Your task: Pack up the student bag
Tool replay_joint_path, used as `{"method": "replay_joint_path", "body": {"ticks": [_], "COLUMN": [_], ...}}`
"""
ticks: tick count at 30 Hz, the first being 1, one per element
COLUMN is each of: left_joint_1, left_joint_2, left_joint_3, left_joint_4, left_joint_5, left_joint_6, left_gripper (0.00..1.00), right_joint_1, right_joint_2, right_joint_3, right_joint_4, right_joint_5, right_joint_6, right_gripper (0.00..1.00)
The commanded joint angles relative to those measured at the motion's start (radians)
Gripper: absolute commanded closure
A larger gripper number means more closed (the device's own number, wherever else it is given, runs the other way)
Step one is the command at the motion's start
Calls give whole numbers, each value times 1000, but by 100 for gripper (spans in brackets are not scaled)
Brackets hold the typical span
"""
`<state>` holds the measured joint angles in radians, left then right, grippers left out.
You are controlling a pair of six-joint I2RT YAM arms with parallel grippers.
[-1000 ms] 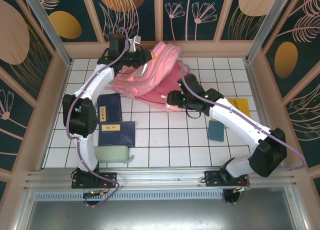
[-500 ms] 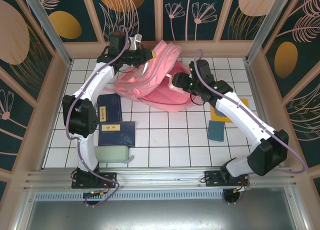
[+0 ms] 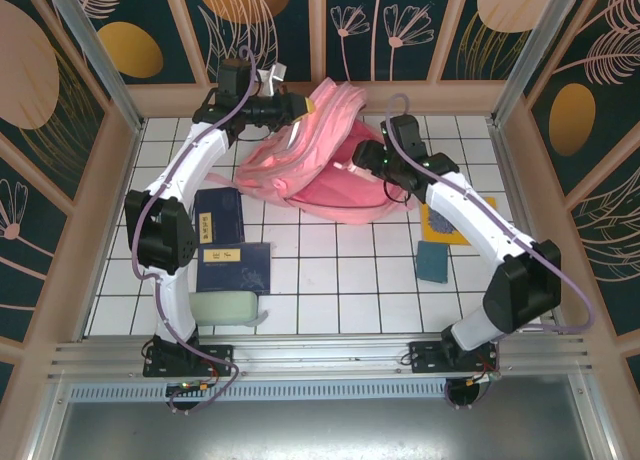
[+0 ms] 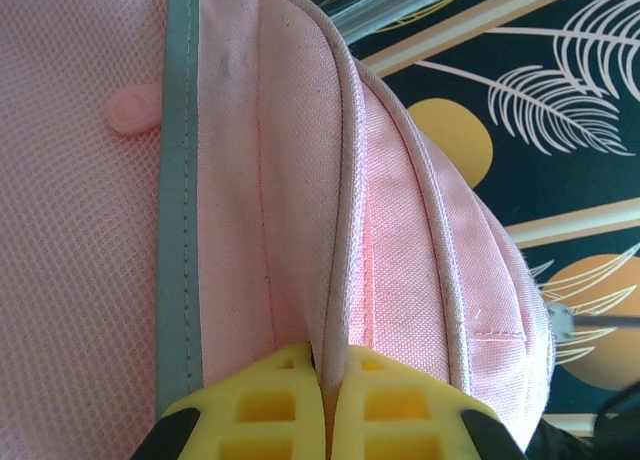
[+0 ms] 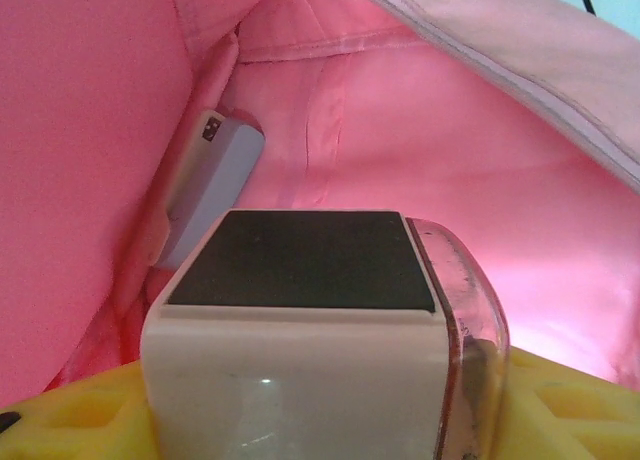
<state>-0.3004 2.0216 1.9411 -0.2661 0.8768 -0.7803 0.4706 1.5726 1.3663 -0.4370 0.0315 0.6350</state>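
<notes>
Inside the student bag (image 5: 480, 160), my right tool (image 5: 320, 390) is clamping a white box (image 5: 300, 270), my left tool (image 4: 326, 385) pinching the rim; I am favouring a deep seat before release.

Overhead view: I look down from above and behind arm bases (image 3: 190, 358), whole tiled worktop (image 3: 330, 280) in frame. Left wrist view: pressed close against bag (image 4: 260, 180) outer fabric, patterned wall (image 4: 560, 110) beyond. Right wrist view: close, looking inside bag. All three share bag.
</notes>
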Motion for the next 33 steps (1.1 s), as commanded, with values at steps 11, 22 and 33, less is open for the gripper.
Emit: {"method": "replay_joint_path", "body": {"ticks": [11, 22, 33], "left_joint_1": [-50, -76, -76], "left_joint_2": [-61, -19, 15], "left_joint_3": [44, 56, 75], "left_joint_4": [110, 110, 112], "left_joint_5": [124, 126, 107], "left_joint_6": [52, 51, 38], "left_gripper": [100, 100, 100], "right_joint_1": [-28, -26, -26], "right_joint_2": [389, 545, 585], "right_joint_3": [270, 256, 337], "right_joint_4": [173, 491, 525], "right_joint_5": [85, 81, -12], "right_joint_6": [205, 474, 382], "right_gripper": [40, 31, 1]}}
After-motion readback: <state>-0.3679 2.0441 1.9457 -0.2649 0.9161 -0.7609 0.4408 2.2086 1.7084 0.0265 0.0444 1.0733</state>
